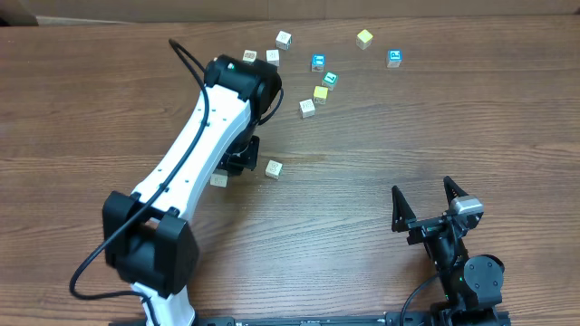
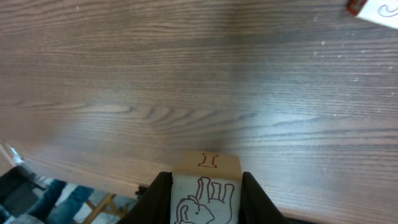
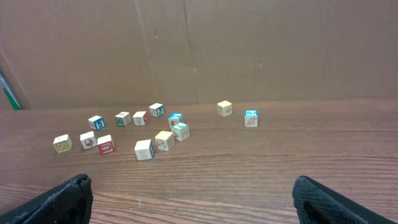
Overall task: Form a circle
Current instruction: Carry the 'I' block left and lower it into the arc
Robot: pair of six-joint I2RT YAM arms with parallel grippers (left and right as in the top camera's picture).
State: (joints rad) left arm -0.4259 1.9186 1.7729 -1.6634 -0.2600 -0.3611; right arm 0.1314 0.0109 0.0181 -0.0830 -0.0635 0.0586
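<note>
**Step in hand:** fetching one cube for the circle.

**Left pincer:** The left pincer (image 2: 205, 182) is nearly closed and grips a cube (image 2: 205, 198) by two opposite sides. The face toward the camera carries a line drawing, and the top carries a letter I. From the wrist view I cannot tell whether this cube rests on the table (image 2: 186, 74) or is raised off it. In the overhead view the left arm covers most of that pincer, which is over the left half of the table.

**Right pincer:** The right pincer (image 1: 424, 201) stands fully open and holds nothing. It sits at the near right, well apart from every cube.

**Circle:** not formed. The cubes meant for it lie as a loose scatter (image 1: 321, 93) at the far centre:
- a short curving run of four
- seven more to the far left of the run
- two apart at the far right

A lone cube (image 1: 274, 168) sits just right of the left pincer, nearer than the scatter.

**Next move, in my judgement:** set the held cube down just left of the lone cube. The release must be gentle, because these cubes look light and a nudge would shift the neighbours. The left arm's wrist hangs over the far-left cubes, so I would watch clearance there. Most of the ring is yet to be built.
</note>
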